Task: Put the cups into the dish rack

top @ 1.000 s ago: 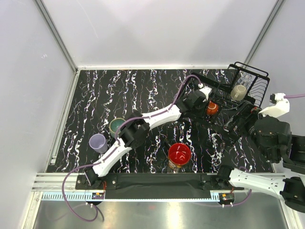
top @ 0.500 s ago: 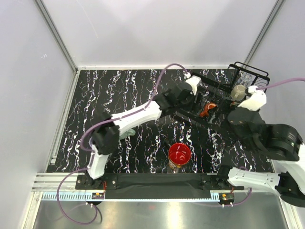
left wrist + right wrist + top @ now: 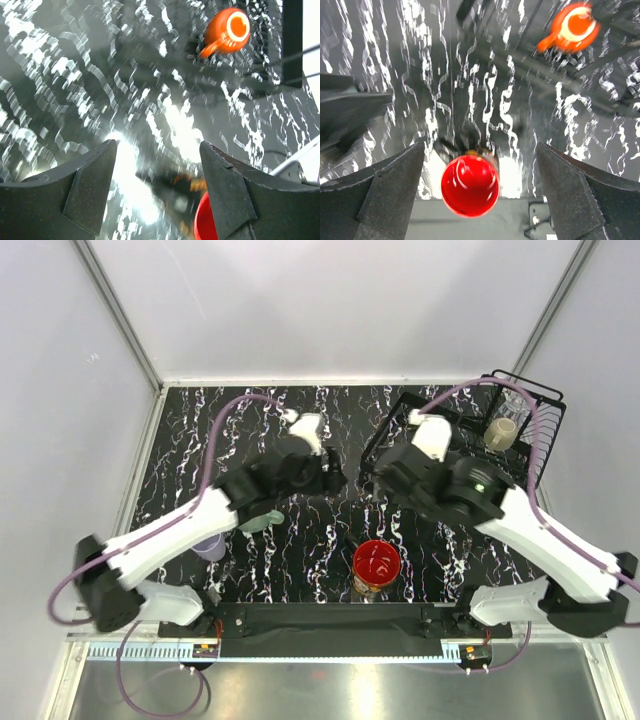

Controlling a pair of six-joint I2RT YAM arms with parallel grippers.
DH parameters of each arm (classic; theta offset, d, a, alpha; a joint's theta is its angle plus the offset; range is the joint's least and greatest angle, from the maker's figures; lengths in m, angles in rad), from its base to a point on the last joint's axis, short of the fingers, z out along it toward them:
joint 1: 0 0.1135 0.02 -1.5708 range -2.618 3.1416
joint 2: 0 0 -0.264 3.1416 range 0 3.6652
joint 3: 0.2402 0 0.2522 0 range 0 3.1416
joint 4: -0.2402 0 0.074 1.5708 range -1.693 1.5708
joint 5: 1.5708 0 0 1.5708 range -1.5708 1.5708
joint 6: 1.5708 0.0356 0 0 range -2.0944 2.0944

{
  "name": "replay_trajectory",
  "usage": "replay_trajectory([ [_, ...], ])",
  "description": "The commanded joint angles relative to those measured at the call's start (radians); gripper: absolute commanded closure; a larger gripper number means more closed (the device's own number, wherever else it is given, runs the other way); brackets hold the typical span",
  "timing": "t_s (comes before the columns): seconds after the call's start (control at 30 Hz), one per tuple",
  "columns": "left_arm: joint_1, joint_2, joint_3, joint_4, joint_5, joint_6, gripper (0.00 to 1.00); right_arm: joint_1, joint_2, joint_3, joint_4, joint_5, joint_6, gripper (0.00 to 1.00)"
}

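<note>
The black wire dish rack (image 3: 541, 406) stands at the far right with a beige mug (image 3: 500, 432) and a clear glass (image 3: 515, 400) in it. The small orange mug (image 3: 231, 28) lies inside the rack, also seen as the orange mug (image 3: 574, 27) in the right wrist view. The large red-inside mug (image 3: 377, 562) stands upright near the front edge. My left gripper (image 3: 157, 165) is open and empty over the table's middle. My right gripper (image 3: 480, 170) is open and empty, high above the red-inside mug (image 3: 470, 185). The left arm partly hides the teal mug (image 3: 263, 523) and the lavender tumbler (image 3: 210, 546).
White walls close the table on the left, back and right. A black bar (image 3: 330, 618) with both arm bases runs along the near edge. The two arms come close together above the table's centre, next to the rack's left side.
The left gripper opened and drew back left from the rack, leaving the orange mug inside. The right arm swung from the right side to over the table's middle.
</note>
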Motion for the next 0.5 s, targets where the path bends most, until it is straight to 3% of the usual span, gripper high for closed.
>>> replay_trajectory([
  [0.0,0.013,-0.227,-0.083,-0.058,-0.062,-0.061,0.28,-0.014,0.052,0.003,-0.032,-0.127,-0.048,0.0],
  [0.23,0.032,-0.543,-0.231,-0.191,0.016,-0.109,0.27,-0.02,0.106,-0.202,-0.01,-0.33,-0.087,0.0],
  [0.47,0.032,-0.671,-0.332,-0.231,0.201,-0.155,0.26,-0.019,-0.053,-0.475,0.097,-0.488,-0.01,0.05],
])
